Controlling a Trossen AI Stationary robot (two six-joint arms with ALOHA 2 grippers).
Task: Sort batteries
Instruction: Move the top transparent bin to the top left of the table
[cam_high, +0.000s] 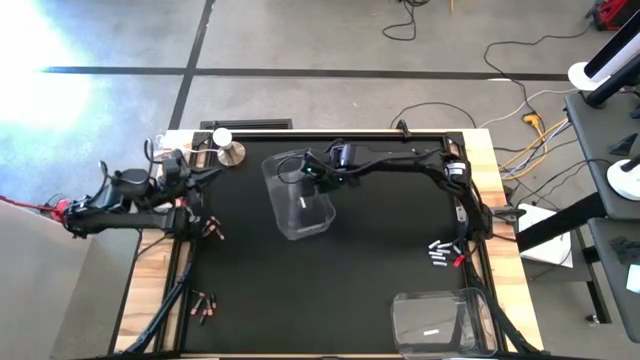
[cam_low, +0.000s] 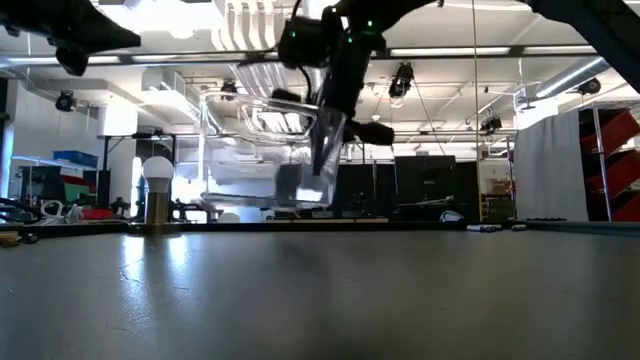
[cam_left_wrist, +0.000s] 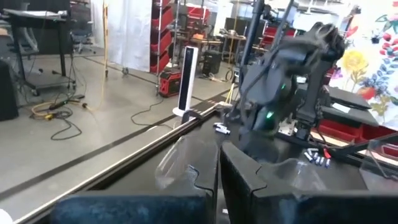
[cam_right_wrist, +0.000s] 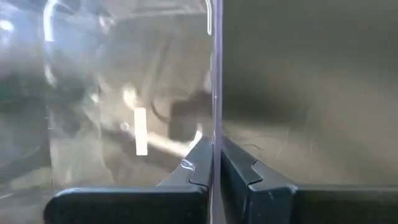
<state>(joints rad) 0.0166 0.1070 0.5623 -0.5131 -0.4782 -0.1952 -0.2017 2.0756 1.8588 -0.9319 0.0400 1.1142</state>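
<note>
Batteries wait in three clusters as the right arm lifts a clear sorting bin over the black mat.

Largest first: the black mat (cam_high: 350, 260) fills the table; the clear plastic bin (cam_high: 298, 195), upper centre of the high view, hangs clear of it, its thin wall pinched between the closed fingers of the right gripper (cam_right_wrist: 215, 163). It looks light but slick and flexible, best held at the rim. A second bin (cam_high: 440, 320) sits lower right. The left gripper (cam_high: 200, 180) hovers at left, fingers closed on nothing. White batteries (cam_high: 438, 252) lie at right, copper ones (cam_high: 210, 228) at left and (cam_high: 203, 305) lower left: tiny, rigid, prone to rolling, best pinched across the middle.
</note>
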